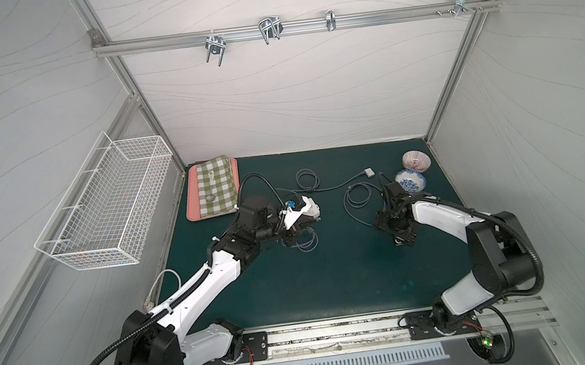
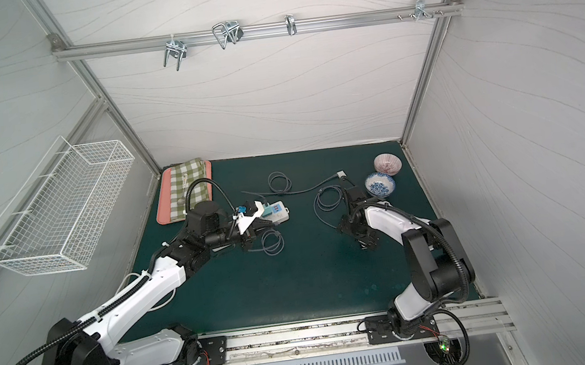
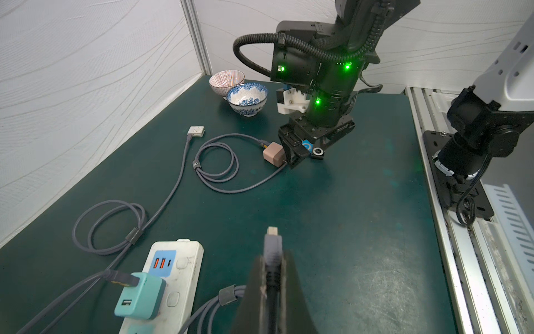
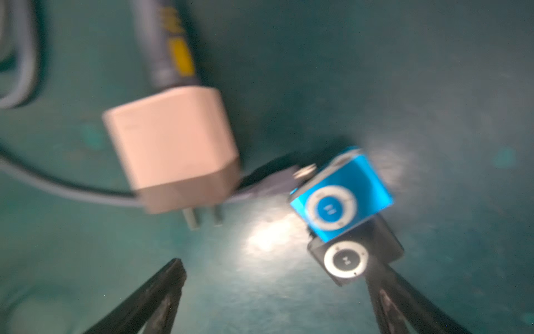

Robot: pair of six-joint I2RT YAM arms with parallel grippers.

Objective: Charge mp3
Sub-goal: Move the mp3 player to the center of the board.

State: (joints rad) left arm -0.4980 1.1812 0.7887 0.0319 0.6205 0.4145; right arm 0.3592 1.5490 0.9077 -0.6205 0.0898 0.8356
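Observation:
Two small mp3 players lie on the green mat, a blue one [image 4: 344, 196] partly on top of a black one [image 4: 346, 260]. My right gripper [image 4: 277, 269] hangs open just above the mat, with the black player against one finger. A beige charger [image 4: 173, 150] lies beside them, and a grey cable plug [image 4: 277, 182] points at the blue player. My left gripper [image 3: 273, 257] is shut on another grey cable plug [image 3: 272, 243], held off the mat beside a white power strip [image 3: 179, 277]. In both top views the two grippers [image 1: 303, 225] [image 2: 367, 244] are well apart.
A teal charger [image 3: 141, 297] sits plugged into the power strip. Grey cable coils [image 1: 307, 180] [image 1: 358, 198] and a silver adapter [image 1: 368, 171] lie mid-mat. Two bowls [image 1: 415, 160] [image 1: 411, 181] stand at the back right. A pink tray [image 1: 192, 187] with a checked cloth is at the back left.

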